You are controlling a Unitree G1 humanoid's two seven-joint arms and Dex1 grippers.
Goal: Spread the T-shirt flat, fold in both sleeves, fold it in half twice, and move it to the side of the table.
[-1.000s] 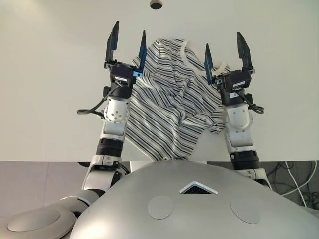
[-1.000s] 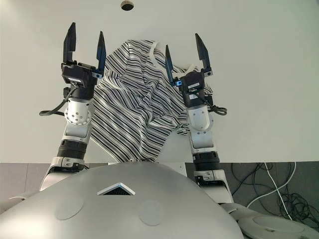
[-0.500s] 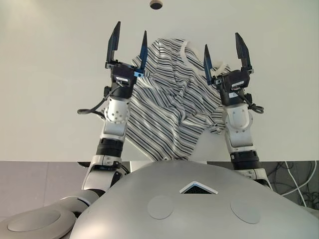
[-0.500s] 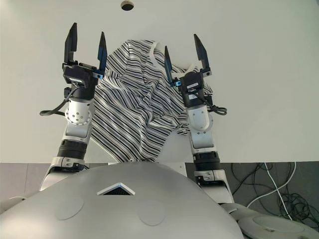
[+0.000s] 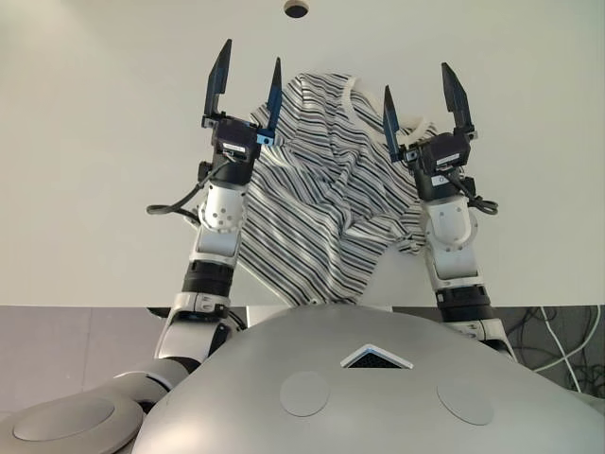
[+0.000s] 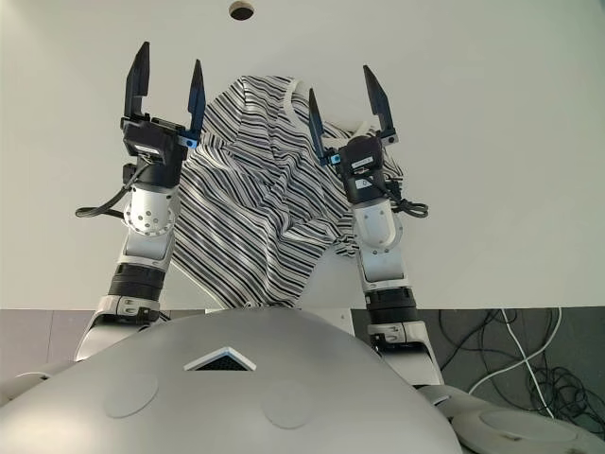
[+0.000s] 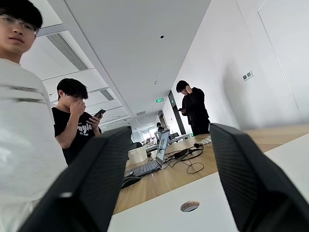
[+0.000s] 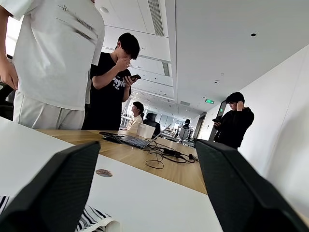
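The left claw (image 5: 250,55) is held spread, its two dark fingers (image 7: 91,188) set wide apart and pointed away from the robot, with nothing gripped between them. It is seen at the left edge of a T-shirt (image 5: 321,189). Whether the cloth is touched cannot be told. The right claw (image 5: 417,80) is likewise spread and empty, and is seen at the shirt's right edge, near the collar end.

The T-shirt, striped in black and white with a white collar at its far end, is laid between the two arms on a white table (image 5: 95,142). It is not spread flat: the cloth is bunched, and deep creases are drawn slantwise across it. Its near hem is brought close to the table's near edge.

A small round hole (image 5: 296,8) is set in the tabletop beyond the collar. Loose cables (image 6: 510,350) are strewn on the floor to the right. Beyond the white table, a wooden desk (image 8: 178,174) with an open laptop (image 7: 154,162) is seen from the wrists.
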